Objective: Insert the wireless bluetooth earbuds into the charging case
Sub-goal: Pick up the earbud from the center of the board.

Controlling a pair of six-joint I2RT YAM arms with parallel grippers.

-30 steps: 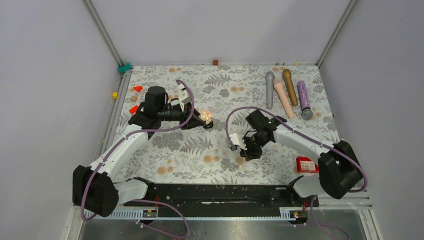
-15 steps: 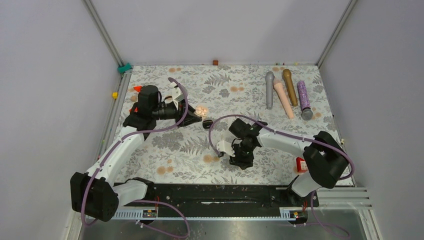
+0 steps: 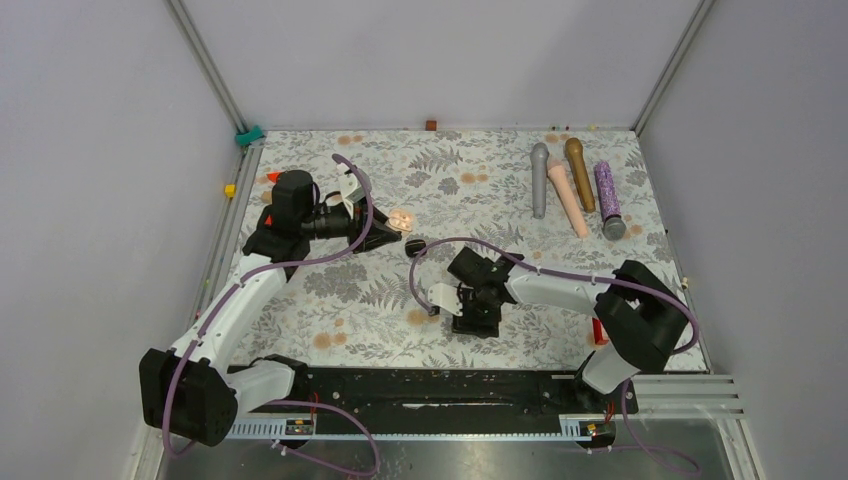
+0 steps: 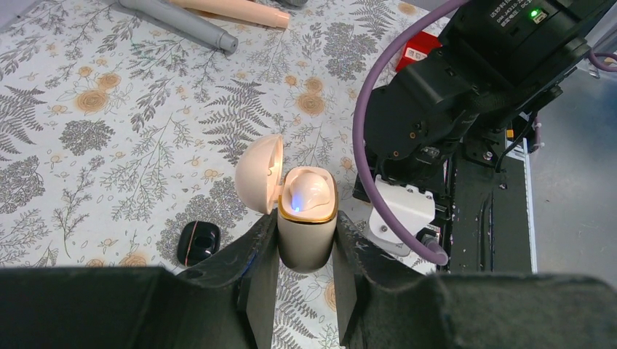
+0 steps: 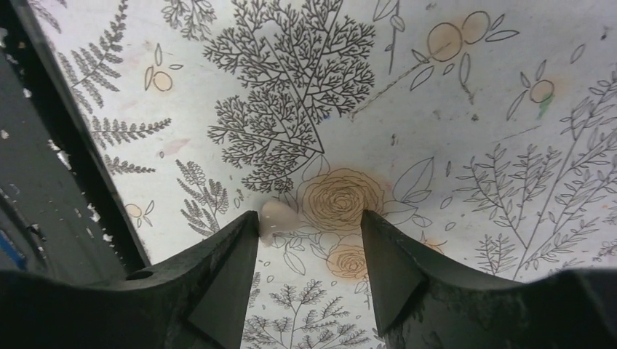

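Left wrist view tells most of it. The left hand [image 4: 305, 247] is pinching the charging case [image 4: 307, 218] by its lower body and holding it upright. The lid [image 4: 260, 172] is swung open to one side, so the gold-rimmed mouth faces up and can be reached from above. Something pale with a blue glow sits in that mouth; I cannot tell whether it is a seated bud or the case's own lining. My guess is that the grip is low so the fingers keep clear of the opening.

The right hand [image 5: 309, 222] is low over the counter [image 3: 470, 165], nearer the arm bases, with its fingers spread. A tiny pale earbud [image 5: 276, 218] lies on the cloth, touching the inner tip of one finger [image 5: 233, 247] but not pinched. It looks set up for a pick. A small black oval piece [image 4: 198, 242] lies on the cloth just beside the case; it may be the other bud, but I cannot say.

The counter wears a fern-and-rose print cloth. Four wand-shaped cylinders [image 3: 567, 195] lie together at the far right, well apart from the work. Plain grey walls with metal corner posts close the space in.
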